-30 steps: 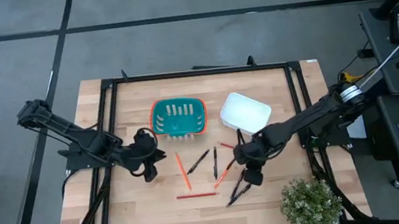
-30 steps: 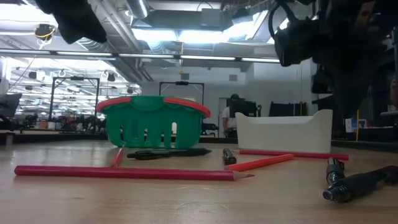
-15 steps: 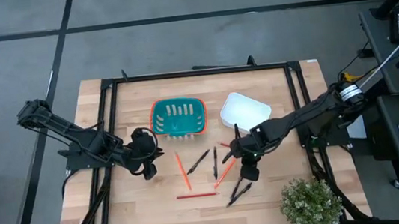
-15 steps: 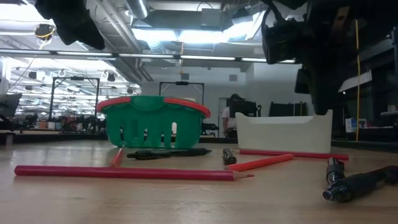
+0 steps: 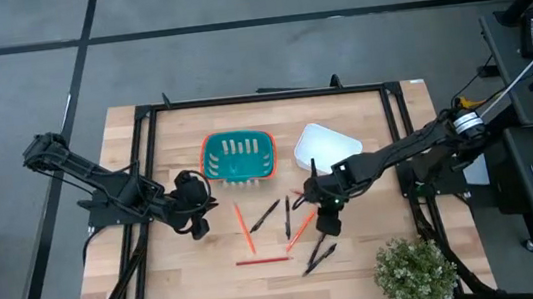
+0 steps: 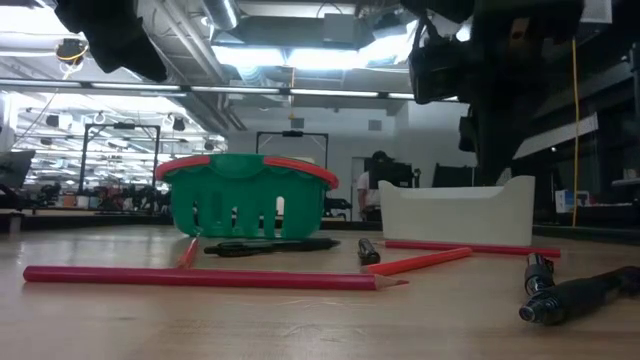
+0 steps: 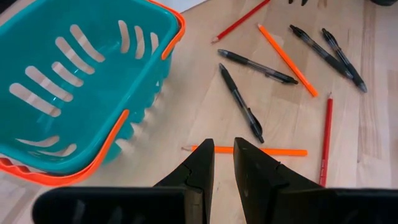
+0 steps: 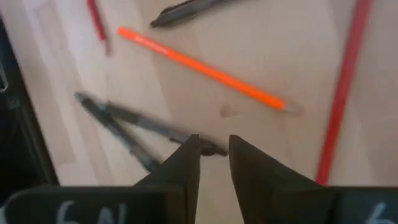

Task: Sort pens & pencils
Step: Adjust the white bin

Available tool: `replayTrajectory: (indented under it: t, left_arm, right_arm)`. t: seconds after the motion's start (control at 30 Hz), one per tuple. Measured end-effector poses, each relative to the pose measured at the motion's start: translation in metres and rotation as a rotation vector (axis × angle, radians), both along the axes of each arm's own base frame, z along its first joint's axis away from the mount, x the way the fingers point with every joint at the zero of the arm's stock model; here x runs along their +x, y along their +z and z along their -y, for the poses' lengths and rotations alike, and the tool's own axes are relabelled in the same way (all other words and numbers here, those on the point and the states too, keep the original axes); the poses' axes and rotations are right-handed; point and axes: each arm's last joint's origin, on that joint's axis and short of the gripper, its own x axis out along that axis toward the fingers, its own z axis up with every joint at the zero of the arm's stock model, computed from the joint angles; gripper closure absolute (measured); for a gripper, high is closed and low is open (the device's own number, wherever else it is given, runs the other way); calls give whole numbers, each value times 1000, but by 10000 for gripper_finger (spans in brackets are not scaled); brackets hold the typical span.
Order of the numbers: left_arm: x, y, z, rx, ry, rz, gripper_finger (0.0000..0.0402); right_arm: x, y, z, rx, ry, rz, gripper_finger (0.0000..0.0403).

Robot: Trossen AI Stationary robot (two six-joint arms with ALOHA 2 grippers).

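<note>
Several black pens lie flat on the wooden table: two in the middle (image 5: 266,213) (image 5: 287,218) and a crossed pair (image 5: 319,254) near the table's near edge. Red-orange pencils lie among them (image 5: 243,228) (image 5: 262,261) (image 5: 301,228). My right gripper (image 5: 327,223) hovers above the table between the orange pencil (image 8: 205,71) and the crossed pens (image 8: 124,127), its fingers (image 8: 211,142) a narrow gap apart and holding nothing. My left gripper (image 5: 208,211) waits left of the pile, beside the teal basket (image 5: 238,157), with its fingers (image 7: 224,146) a narrow gap apart.
The teal basket with orange handles (image 7: 74,81) stands at the far middle of the table, with a white bin (image 5: 327,150) to its right. A potted plant (image 5: 416,271) stands at the near right corner. Bare wood lies toward the near left.
My right gripper has moved from above the crossed pens toward the table's far-left side and now hangs over the middle of the pile. Pens, pencils and the left arm have stayed put.
</note>
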Motion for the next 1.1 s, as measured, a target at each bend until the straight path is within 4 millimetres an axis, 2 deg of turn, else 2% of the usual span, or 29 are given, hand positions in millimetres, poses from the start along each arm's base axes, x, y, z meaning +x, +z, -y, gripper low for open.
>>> replayTrajectory:
  t: [0.4,0.57,0.9,1.1]
  left_arm:
    - [-1,-1,0,6,1,-10,345]
    - [-1,-1,0,7,1,-10,345]
    - [-1,-1,-1,11,2,-14,345]
    - [-1,-1,-1,11,2,-15,345]
  right_arm:
    - [-4,-3,21,-4,-69,-87,312]
    - [-3,-8,21,-11,-76,-113,312]
    - [1,-32,21,-36,-46,-199,312]
    - [1,-37,21,-44,-29,-218,312]
